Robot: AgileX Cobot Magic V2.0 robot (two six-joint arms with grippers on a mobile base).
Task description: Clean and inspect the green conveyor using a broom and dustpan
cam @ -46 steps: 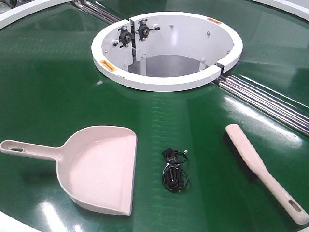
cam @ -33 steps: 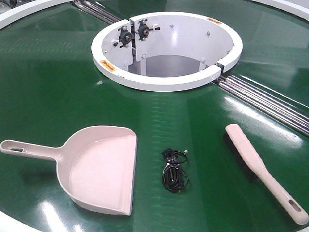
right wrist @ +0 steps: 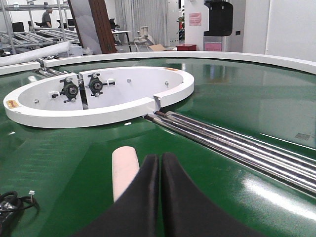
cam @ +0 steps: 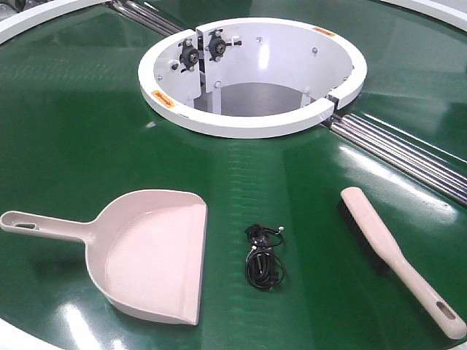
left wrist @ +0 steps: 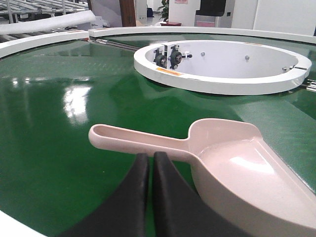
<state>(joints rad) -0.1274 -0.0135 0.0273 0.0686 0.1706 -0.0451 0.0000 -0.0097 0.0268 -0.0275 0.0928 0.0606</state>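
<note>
dustpan (cam: pixel 149 251), broom (cam: pixel 396 257) on green conveyor (cam: pixel 73 131); left tool (left wrist: pixel 151 157), right tool (right wrist: pixel 160 158) pressed together, seemingly empty

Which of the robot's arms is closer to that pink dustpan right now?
Left. The left gripper, shut, hangs just short of the handle of the dustpan. The right gripper, also shut, is over the broom, beyond the black cable bundle from the dustpan.

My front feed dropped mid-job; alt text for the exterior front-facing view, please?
A pale pink dustpan, a small coil of black cable and a pale pink broom lie apart in a row, left to right, on the green conveyor. Behind them sits the white ring-shaped hub, with metal rollers to its right.
</note>
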